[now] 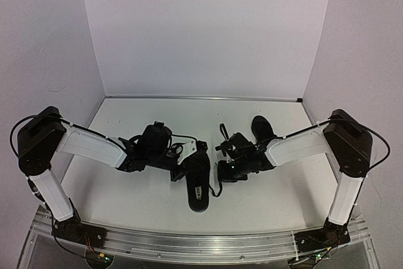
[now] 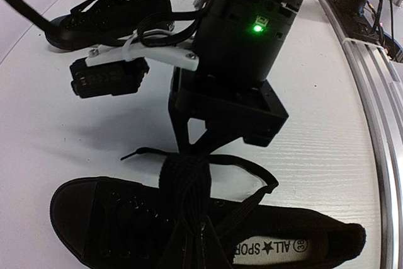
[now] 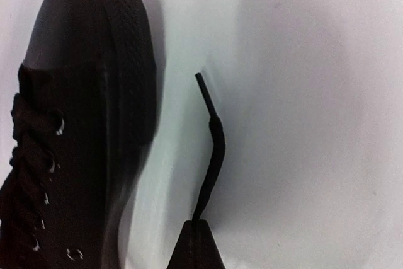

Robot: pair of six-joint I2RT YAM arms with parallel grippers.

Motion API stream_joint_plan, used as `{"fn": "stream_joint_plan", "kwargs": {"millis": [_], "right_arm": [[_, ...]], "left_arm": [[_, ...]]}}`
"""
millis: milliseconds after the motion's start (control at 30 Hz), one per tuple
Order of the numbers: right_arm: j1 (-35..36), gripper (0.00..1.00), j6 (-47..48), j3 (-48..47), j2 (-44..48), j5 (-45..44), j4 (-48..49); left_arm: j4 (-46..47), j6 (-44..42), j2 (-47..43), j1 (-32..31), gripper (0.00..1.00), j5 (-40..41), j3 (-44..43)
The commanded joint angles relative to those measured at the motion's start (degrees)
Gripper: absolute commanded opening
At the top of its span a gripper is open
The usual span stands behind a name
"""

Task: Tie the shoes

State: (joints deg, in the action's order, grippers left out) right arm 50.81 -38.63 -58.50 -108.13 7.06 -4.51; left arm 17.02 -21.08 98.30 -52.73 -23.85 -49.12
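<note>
One black shoe (image 1: 196, 184) lies near the table's front, toe away from the arms; its toe (image 3: 88, 92) fills the left of the right wrist view. The other shoe (image 1: 261, 127) sits behind my right arm, also top left in the left wrist view (image 2: 107, 14). My left gripper (image 2: 200, 239) is shut on a wide fold of black lace (image 2: 186, 181) above the near shoe (image 2: 302, 244). My right gripper (image 3: 196, 236) is shut on a thin lace end (image 3: 213, 149), tip pointing away. Only my left gripper is over the near shoe.
A metal rail (image 1: 201, 244) runs along the table's near edge, with both arm bases bolted to it. White walls (image 1: 208, 29) enclose the table at the back and sides. My right wrist body (image 2: 245, 42) hangs close in front of the left wrist camera.
</note>
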Motion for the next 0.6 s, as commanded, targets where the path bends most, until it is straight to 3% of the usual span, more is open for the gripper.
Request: {"fn": "stream_joint_plan", "kwargs": {"millis": [0,233,567], "right_arm": [[-1.32,0.00,0.18,1.65,7.90,-3.98,-3.98],[-7.13,0.00,6.78,-3.37,15.90,-3.31,-3.85],[-7.27,0.00,14.07,-21.02,7.25,6.04,-2.66]], "left_arm": [[2.81,-0.45,-0.51,-0.18,0.00,-0.48,-0.36],[2.74,-1.66,-1.22,-0.18,0.00,-0.33,0.29],[2.61,-4.40,-3.48,-0.96,0.00,1.06,2.35]]}}
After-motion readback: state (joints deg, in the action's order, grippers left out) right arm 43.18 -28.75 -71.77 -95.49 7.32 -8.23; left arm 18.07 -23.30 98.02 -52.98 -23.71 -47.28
